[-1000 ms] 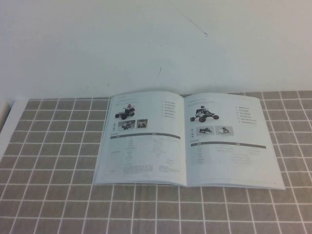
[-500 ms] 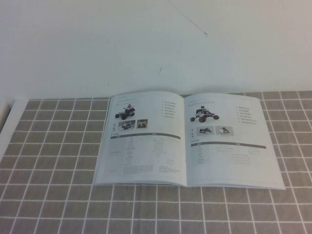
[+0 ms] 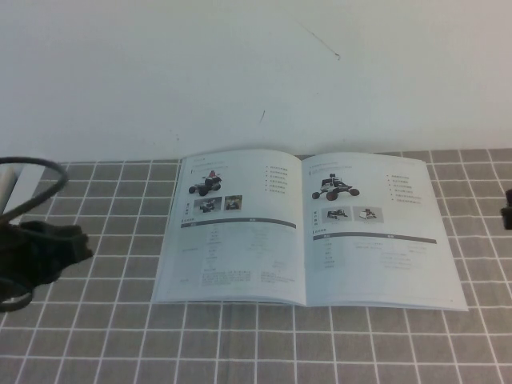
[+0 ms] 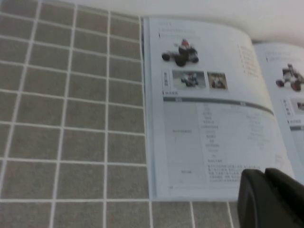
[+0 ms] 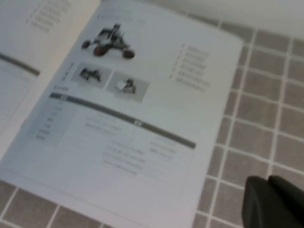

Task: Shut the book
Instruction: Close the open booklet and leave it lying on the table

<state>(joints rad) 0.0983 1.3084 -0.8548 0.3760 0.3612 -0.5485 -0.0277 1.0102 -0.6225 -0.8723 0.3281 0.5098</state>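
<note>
- While the book (image 3: 308,228) lies open and flat in the middle of the checked cloth (image 3: 88,328), both of my grippers are well apart from it, so nothing is closed yet.
- My left gripper (image 3: 68,246) is over the left side of the cloth, beside the left page (image 3: 232,228) but not touching it.
- My right gripper (image 3: 507,210) is just at the right edge of the high view, near the right page (image 3: 376,232).
- I cannot tell if either gripper is wide or narrow. I see nothing held in either one.
- The pages look thin and lie flat on the cloth, so I think it can be hard to get under an edge. If I push from the side, the whole book may slide away and not close.
- If I catch only the top sheet, I may bend it. I may also turn just one page and leave the book open.
- If both grippers go in at once, they may bump each other over the fold (image 3: 304,232).
- A dark cable (image 3: 44,168) loops near my left gripper. I think it may drag on the cloth.
- Most of my right gripper is cut off in the high view, and each wrist view shows only a dark corner of its gripper.
- The small words on the pages are too blurry to read. I cannot see the cover, or how thick the book is.
</note>
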